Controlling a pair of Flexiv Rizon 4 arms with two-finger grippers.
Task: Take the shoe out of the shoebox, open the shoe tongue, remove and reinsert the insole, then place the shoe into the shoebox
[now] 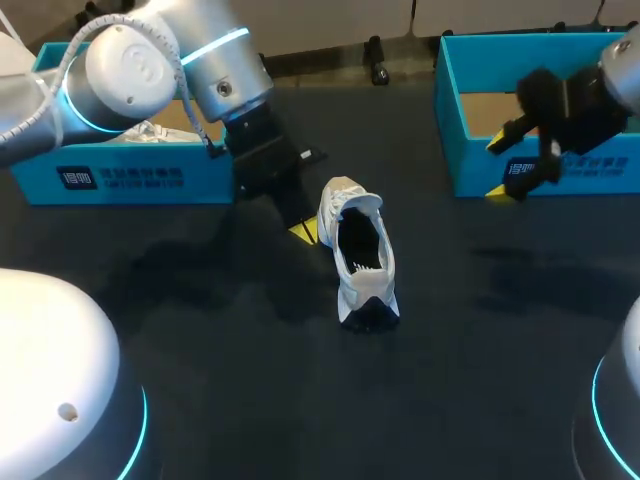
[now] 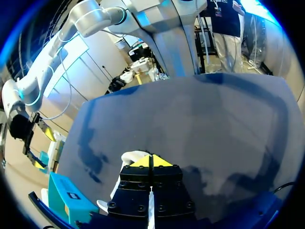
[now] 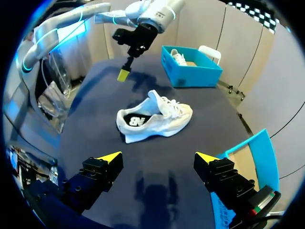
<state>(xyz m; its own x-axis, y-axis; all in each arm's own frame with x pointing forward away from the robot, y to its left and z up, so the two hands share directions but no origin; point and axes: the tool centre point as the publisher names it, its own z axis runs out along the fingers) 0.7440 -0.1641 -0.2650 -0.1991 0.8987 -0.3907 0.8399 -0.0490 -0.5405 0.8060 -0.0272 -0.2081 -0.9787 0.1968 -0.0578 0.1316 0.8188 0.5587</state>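
Observation:
A white shoe (image 1: 358,258) stands upright in the middle of the black table, its toe pointing to the far edge. Its mouth is open, and the dark insole (image 3: 136,120) shows inside. My left gripper (image 1: 305,232) hangs just left of the shoe's front part, shut, with nothing seen between the yellow tips. From the left wrist, its shut gripper (image 2: 150,161) has a bit of the white shoe (image 2: 131,156) beside it. My right gripper (image 1: 503,167) is open and empty in front of the right shoebox (image 1: 470,170). Ahead of the open right gripper (image 3: 157,157) lies the shoe (image 3: 155,119).
A teal shoebox (image 1: 120,178) at the back left holds a second white shoe (image 1: 150,132); it shows as well from the right wrist as the far shoebox (image 3: 190,71). The right shoebox's wall (image 3: 252,152) stands close beside my right gripper.

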